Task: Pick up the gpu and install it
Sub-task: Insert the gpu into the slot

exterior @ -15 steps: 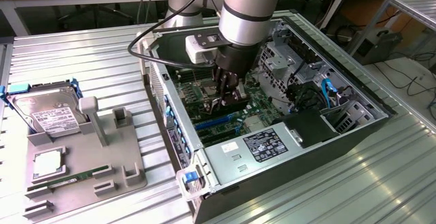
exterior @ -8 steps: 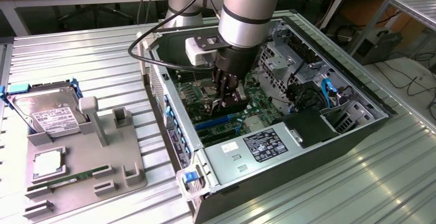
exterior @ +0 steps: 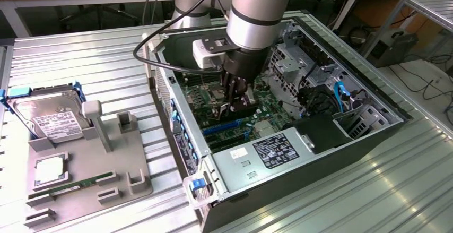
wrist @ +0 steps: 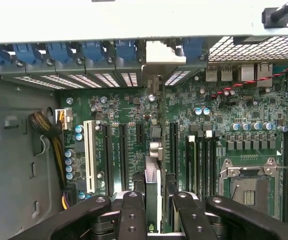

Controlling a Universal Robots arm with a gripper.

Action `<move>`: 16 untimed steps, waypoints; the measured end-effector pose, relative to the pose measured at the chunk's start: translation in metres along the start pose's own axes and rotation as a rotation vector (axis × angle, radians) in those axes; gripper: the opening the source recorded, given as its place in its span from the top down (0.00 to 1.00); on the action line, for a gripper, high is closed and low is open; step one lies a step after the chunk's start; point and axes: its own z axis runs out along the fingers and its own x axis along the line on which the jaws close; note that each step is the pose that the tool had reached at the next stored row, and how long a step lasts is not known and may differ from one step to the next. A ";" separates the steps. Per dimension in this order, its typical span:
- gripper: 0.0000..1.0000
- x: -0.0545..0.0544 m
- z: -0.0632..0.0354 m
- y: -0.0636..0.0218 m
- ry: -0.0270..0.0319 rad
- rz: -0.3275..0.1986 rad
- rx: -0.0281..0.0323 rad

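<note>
Gripper grasping the gpu edge-on above the motherboard.
Thin flat card stands between black slots; case walls crowd close at 12 o'clock.

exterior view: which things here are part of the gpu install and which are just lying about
Job:
- gripper, down inside the computer case
- gpu, on edge between its fingers
- motherboard

Lying about:
- hard drive
- RAM stick
- grey parts tray
</note>
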 end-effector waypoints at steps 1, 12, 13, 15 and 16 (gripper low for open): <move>0.74 0.000 0.0000 -0.0001 0.0000 -0.001 0.0010; 0.74 0.000 0.0050 -0.0001 0.0002 -0.007 0.0180; 0.74 0.000 0.0060 0.0002 0.0002 -0.007 0.0180; 0.74 0.000 0.0086 0.0008 0.0002 -0.007 0.0180; 0.74 0.000 0.0108 0.0014 0.0002 -0.008 0.0180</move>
